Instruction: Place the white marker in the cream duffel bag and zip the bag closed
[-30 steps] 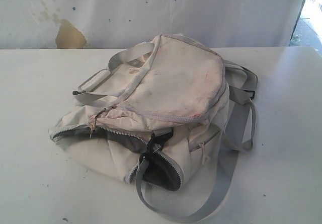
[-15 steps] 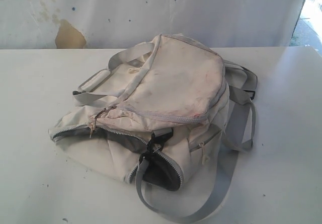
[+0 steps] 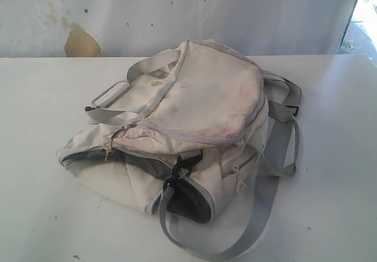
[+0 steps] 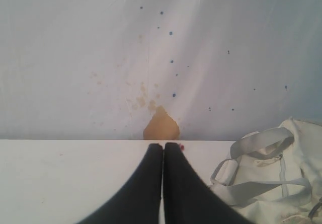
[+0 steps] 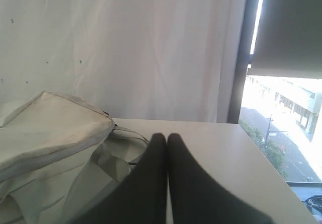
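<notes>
Progress looked slight: bag lay with its six o'clock zip gaping, marker nowhere visible; left gripper and right gripper were pressed together, empty.

Before me, cream duffel bag slumped at frame center, pinkish stains, grey straps, lower zipper gaping, dark lining showing.

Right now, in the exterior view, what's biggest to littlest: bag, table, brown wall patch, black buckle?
1. table
2. cream duffel bag
3. brown wall patch and black buckle look alike; patch is farther back, so unsure.
</notes>
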